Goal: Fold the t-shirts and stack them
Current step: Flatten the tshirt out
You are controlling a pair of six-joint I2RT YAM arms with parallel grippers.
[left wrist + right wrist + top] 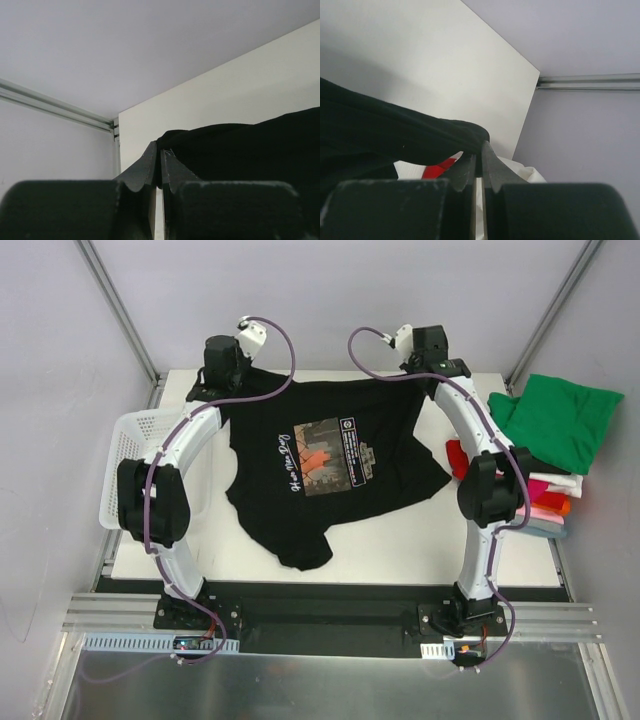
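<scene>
One big white table [400, 550] takes up most of my overhead feed, and the black t-shirt [270, 505] is spread across the middle of it, a bit crooked, with its far edge pulled out between the two arms. Next in size is the white mesh basket [125, 445], which sits at the table's left edge, just beside the left arm's elbow and apart from the shirt. Over on the right edge there's the pile of folded t-shirts, with the green one [555, 420] on top. White [555, 485], pink [545, 502] and orange [562, 507] layers peek out under it, and a bit of red [457, 455] shows next to the right arm. The shirt's rectangular chest print [335, 455] faces up, roughly mid-table. Then the small stuff. The left gripper [160, 155] is at the far left corner of the shirt, and on its wrist cam the fingers are clenched together with black cloth bunched right at the tips. The right gripper [479, 150] is at the far right corner, same deal: pinched tight on a fold of the black fabric, with red and white cloth visible below it.
</scene>
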